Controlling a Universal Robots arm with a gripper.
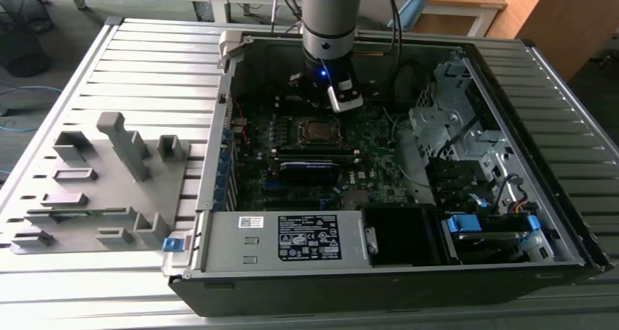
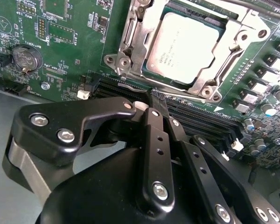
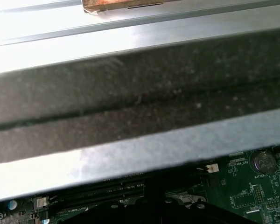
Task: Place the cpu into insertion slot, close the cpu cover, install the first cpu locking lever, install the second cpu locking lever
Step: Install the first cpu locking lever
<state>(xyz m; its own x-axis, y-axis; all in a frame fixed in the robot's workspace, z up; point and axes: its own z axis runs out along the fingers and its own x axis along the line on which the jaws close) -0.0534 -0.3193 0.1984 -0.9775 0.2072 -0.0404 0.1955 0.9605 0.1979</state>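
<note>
**Closed gripper beside the covered socket**

The black linkage gripper [image 2: 151, 100] has its jaws drawn together with nothing held. It hangs over the long black memory slots [image 2: 200, 119], just beside the socket. The small square silver-grey cpu [image 2: 184, 46] sits in the silvery-rimmed insertion slot [image 1: 317, 131]. The thin silvery metal cpu cover [image 2: 133, 39] lies flat around it on the dark green motherboard [image 2: 70, 56], inside the open black computer case [image 1: 387, 290].

Slatted table [image 1: 145, 62] bears computer case [image 1: 338, 290] and grey fixture [image 1: 106, 199].
</note>
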